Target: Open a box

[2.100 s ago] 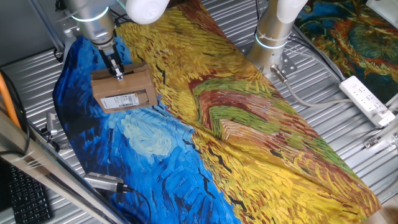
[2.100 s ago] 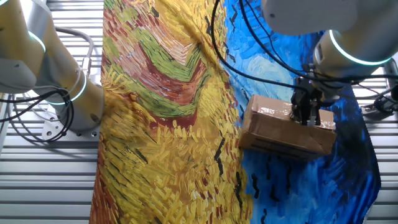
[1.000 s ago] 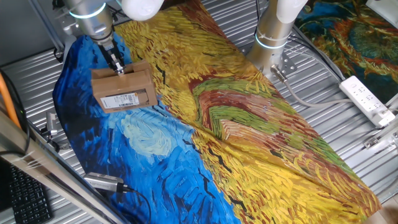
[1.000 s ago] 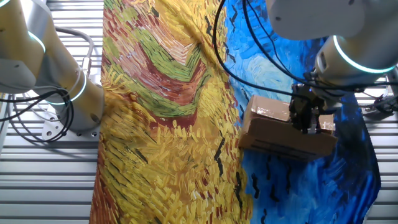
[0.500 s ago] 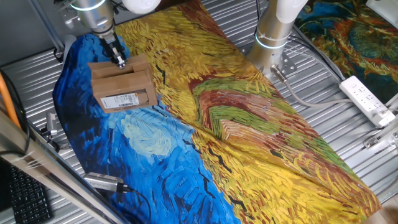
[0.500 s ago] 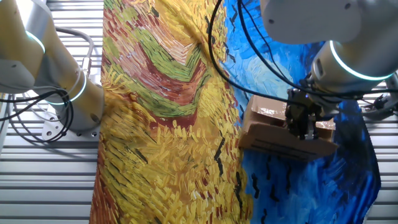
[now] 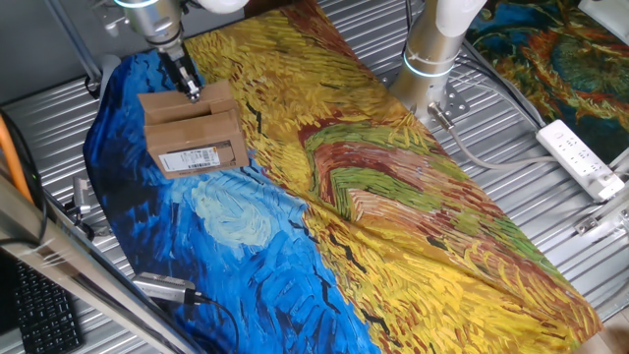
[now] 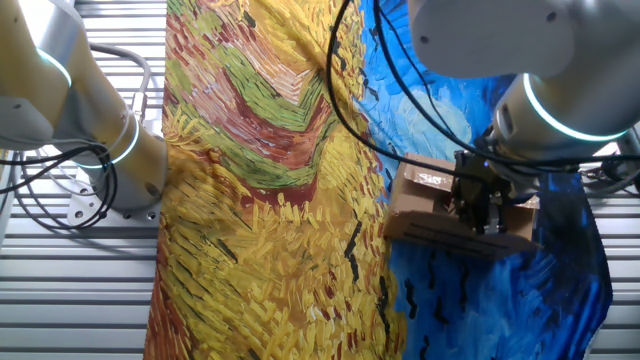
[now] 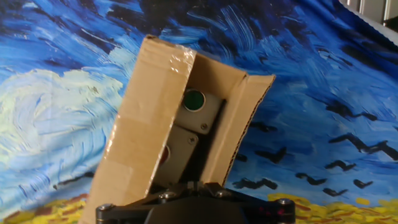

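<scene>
1. The box [image 7: 193, 132] is lying on the blue part of the painted cloth [image 7: 393, 197] covering the surface, at the far left in one fixed view, its white label [image 7: 201, 157] facing near.
2. The gripper [image 7: 190, 90] is reaching down to the box's far top edge, where one flap [image 9: 146, 118] is standing partly raised.
3. Through the gap, a grey unit with a green button [image 9: 193, 100] is showing.
4. The box's long axis is running left to right beneath the jaws.
5. I cannot tell whether the jaws are pinching the flap or merely touching it.

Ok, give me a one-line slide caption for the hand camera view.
Hand view: cardboard box on the blue painted cloth, one flap lifted, exposing a grey unit with a green button inside.
</scene>
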Controlling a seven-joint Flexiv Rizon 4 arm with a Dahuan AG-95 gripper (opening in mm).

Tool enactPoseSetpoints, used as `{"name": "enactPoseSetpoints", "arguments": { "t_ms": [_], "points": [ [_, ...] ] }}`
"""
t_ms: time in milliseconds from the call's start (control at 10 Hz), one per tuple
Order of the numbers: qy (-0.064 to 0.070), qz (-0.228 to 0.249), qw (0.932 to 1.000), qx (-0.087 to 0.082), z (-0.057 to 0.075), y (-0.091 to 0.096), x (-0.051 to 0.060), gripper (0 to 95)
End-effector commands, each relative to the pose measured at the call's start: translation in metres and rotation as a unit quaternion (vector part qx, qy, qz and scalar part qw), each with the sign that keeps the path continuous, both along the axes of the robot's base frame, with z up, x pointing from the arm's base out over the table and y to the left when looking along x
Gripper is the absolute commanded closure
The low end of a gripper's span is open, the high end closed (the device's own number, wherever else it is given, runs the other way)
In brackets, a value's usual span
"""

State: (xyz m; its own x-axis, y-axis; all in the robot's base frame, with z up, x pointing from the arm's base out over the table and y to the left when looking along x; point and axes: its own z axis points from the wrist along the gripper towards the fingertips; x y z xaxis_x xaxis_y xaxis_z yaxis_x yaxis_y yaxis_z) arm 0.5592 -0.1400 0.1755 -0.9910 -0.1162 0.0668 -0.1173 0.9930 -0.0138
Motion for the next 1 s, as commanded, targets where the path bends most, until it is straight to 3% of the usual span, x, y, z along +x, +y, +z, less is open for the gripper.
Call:
{"name": "enactPoseSetpoints", "arguments": {
  "t_ms": [100,400,1000],
  "points": [
    [0.003,0.003,1.0000,0.000,0.001,-0.003,-0.002,95.0],
    [-0.003,0.009,1.0000,-0.001,0.003,-0.011,-0.008,95.0],
    [-0.023,0.006,0.9997,0.004,0.000,-0.022,-0.008,95.0]
  ]
}}
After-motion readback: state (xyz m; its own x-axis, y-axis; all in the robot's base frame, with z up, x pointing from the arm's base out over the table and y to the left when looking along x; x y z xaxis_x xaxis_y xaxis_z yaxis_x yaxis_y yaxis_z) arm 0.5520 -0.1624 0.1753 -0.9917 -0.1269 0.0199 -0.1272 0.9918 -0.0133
